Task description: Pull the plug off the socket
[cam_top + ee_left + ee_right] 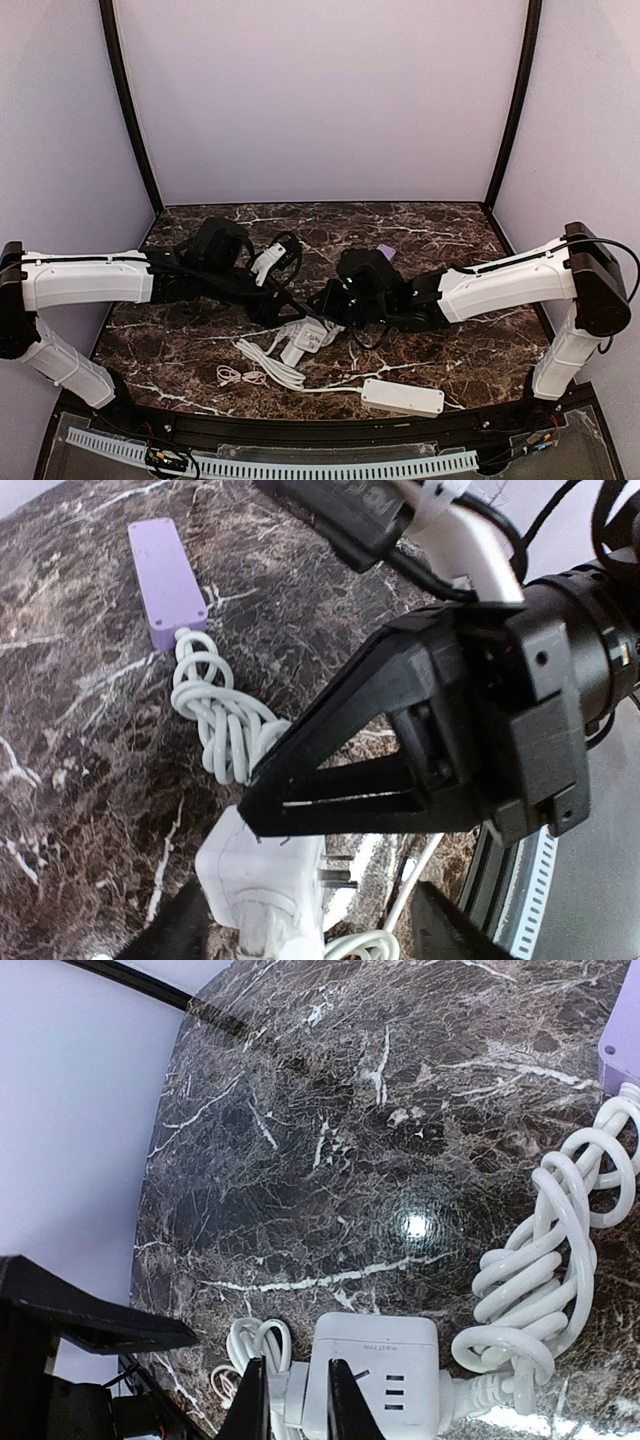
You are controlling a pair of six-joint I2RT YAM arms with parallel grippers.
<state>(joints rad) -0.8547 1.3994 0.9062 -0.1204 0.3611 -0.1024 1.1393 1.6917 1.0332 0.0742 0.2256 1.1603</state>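
The right gripper (294, 1385) is pinching its fingers narrow on one end of the socket (375, 1365), the little white cube held up above the marble table (330, 1110). The plug (482, 1392) is sitting in the other end of the cube, and it looks pushed all the way in. Its thick white cord (545, 1260) is curling in loops toward the power strip (402, 397). The left gripper (310, 925) is hanging over the plug end with its fingers wide apart, holding nothing. To do this well, I think the left fingers should be closing on the hard plug head, not the soft cord. The right gripper should be holding the cube tight while the pull is going straight out, with no twisting.
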